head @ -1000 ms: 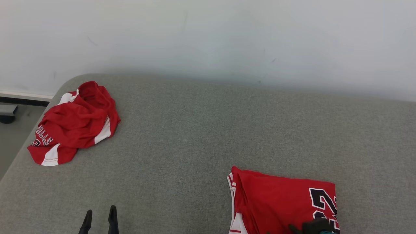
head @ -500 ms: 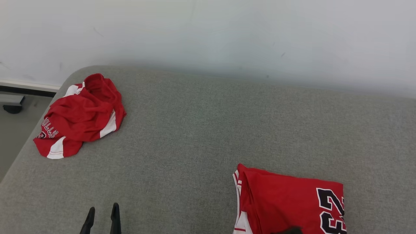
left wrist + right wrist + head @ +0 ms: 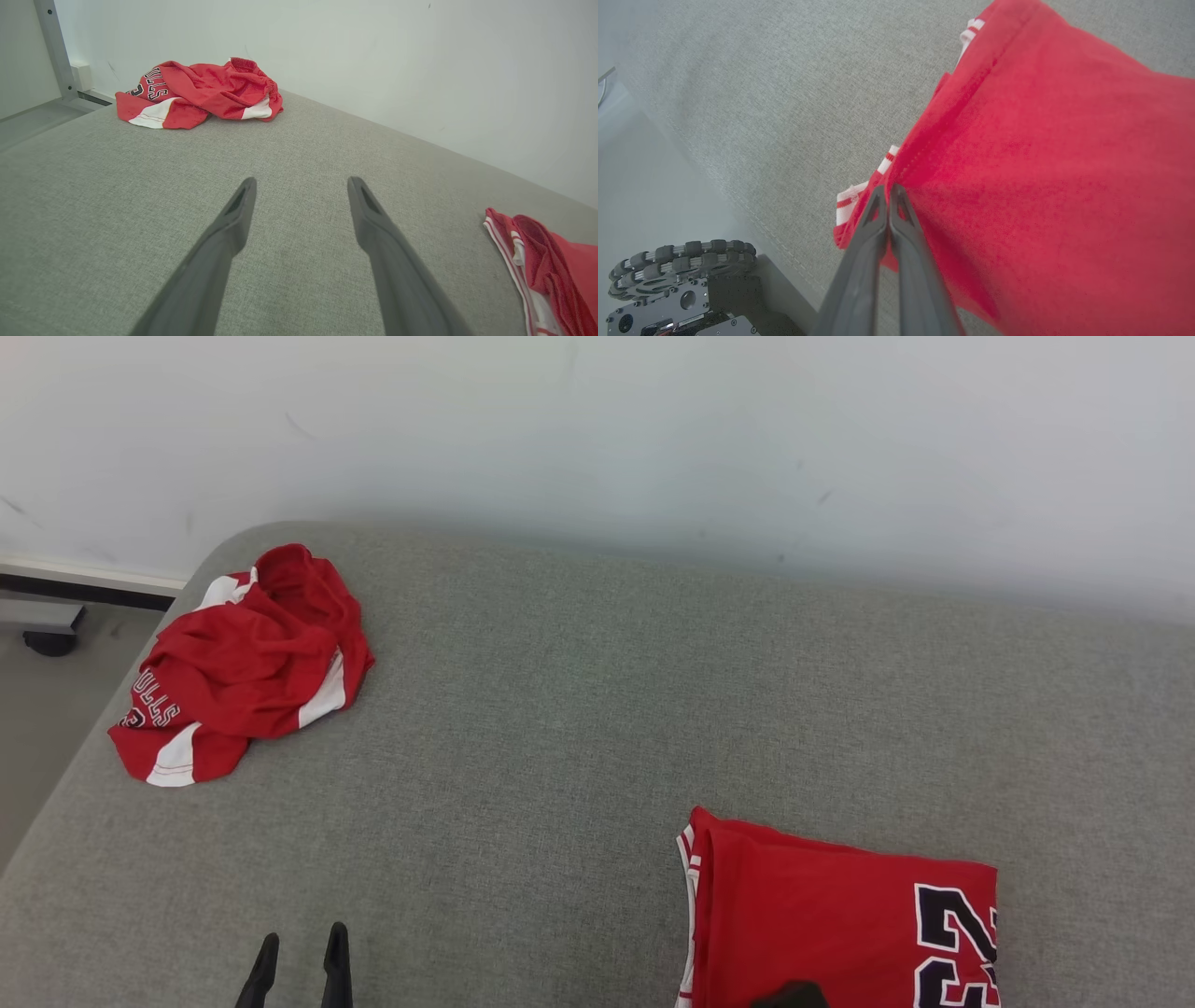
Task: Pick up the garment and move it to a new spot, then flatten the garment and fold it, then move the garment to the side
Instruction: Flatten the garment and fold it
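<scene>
A folded red garment (image 3: pixel 840 924) with a black number lies at the lower right of the grey padded surface (image 3: pixel 579 709); the right wrist view shows its red cloth (image 3: pixel 1041 163) and its striped trim. My right gripper (image 3: pixel 888 186) is shut, its tips pressed together at the garment's near folded edge. I cannot tell whether cloth is pinched between them. A dark bit of that gripper (image 3: pixel 789 995) shows at the garment's bottom edge. My left gripper (image 3: pixel 299 957) is open and holds nothing, well left of the garment, its fingers (image 3: pixel 233 224) spread over bare fabric.
A second red and white garment (image 3: pixel 243 663) lies crumpled at the far left corner, also visible as a heap (image 3: pixel 201 93) in the left wrist view. A pale wall (image 3: pixel 597 429) runs behind. My wheeled base (image 3: pixel 682 280) stands below the surface's near edge.
The right gripper has gone from open to shut and slid left along the folded garment's near edge. The head camera has shifted, so the whole scene sits further right in view.
</scene>
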You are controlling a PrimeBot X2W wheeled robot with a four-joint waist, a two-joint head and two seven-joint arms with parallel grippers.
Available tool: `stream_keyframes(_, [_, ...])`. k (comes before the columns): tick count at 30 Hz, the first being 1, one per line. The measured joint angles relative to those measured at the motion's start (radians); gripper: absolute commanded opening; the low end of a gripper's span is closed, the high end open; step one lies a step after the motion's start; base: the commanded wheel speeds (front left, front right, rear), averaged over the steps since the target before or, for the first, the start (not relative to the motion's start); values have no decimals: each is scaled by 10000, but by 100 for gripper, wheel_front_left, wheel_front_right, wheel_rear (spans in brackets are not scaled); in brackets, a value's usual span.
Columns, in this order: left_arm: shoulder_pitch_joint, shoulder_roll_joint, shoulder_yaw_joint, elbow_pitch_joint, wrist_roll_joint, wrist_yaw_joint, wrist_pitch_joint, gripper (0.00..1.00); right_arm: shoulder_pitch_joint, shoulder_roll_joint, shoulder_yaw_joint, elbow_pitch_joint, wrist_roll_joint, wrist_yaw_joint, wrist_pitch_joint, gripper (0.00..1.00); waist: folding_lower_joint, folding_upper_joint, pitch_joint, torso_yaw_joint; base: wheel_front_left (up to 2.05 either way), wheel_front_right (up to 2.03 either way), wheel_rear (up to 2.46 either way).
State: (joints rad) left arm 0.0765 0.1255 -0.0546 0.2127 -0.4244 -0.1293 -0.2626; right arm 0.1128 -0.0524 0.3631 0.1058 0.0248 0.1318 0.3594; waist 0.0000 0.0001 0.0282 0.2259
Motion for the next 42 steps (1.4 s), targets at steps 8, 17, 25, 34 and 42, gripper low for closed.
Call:
stream_keyframes(8, [1, 33, -33, 38, -42, 0, 0, 100, -271, 6, 301, 109, 552, 0, 63, 0, 0, 0, -68, -77, 0, 0, 0])
stream_keyframes(17, [42, 36, 134, 46, -38, 0, 0, 100, -128, 15, 69, -571, 2562, 0, -520, 100, 0, 0, -237, -232, 0, 0, 0])
stream_keyframes(25, [306, -36, 468, -40, 6, 0, 2, 100, 232, 17, -1425, -1720, 2844, 0, -1267, 100, 0, -1, -586, -596, 0, 0, 0])
stream_keyframes(34, [412, -270, 807, -314, 171, 2, 0, 100, 322, 17, -3428, -2004, 1824, 0, -2890, 100, 0, 0, -979, -1206, 0, 0, 0])
stream_keyframes(42, [414, -259, 583, -598, 803, 2, 0, 100, -18, 15, -4679, -594, 1570, 0, -4681, 100, -1, 0, -1324, -1377, 0, 0, 0])
